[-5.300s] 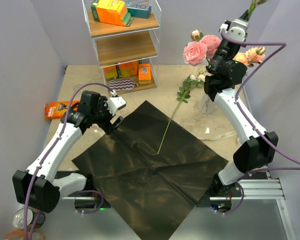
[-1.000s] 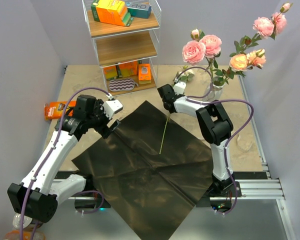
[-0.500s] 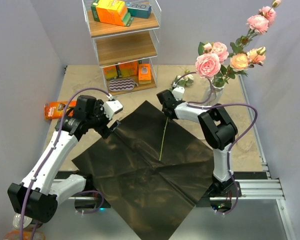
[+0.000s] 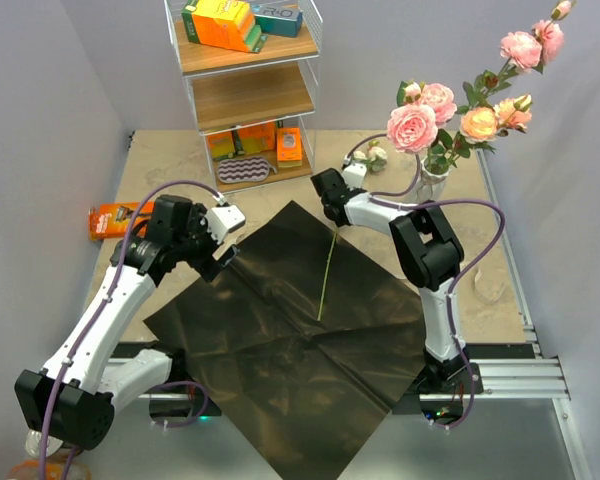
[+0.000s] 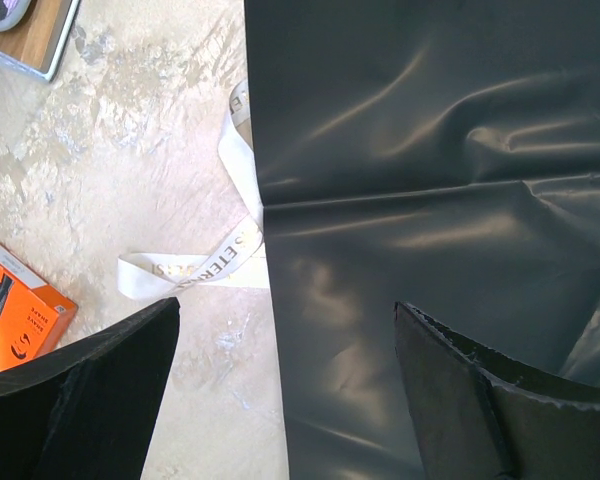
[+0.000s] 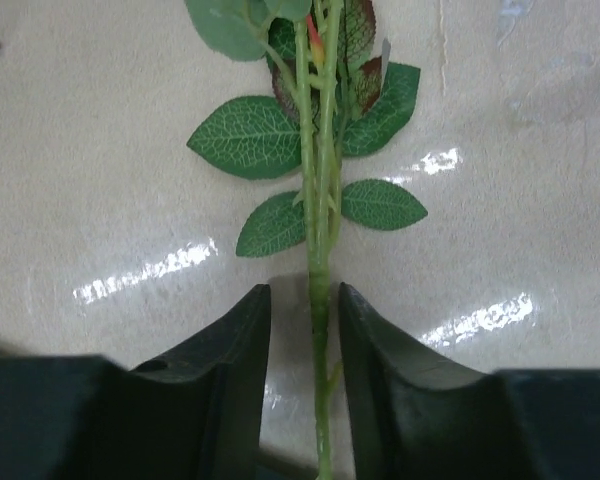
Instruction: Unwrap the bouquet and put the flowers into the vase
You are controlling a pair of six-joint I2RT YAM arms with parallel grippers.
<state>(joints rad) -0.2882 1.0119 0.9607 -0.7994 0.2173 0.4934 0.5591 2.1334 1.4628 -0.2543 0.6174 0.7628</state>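
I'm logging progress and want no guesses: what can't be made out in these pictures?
- The vase, top view: mostly hidden by stems and leaves.
- Head of the loose flower: cut off by the right wrist view's top edge; too small from above.
- Ribbon lettering, left wrist view: twisted, only fragments legible.
- Shelf boxes, top view: print too small.

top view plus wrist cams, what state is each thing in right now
black paper: unfolded, flat on table
ribbon: untied, loose beside the paper
vase: upright, holding roses
loose flower: lying flat, partly on paper
left pincer: open, over paper edge
right pincer: open, straddling the flower's stem
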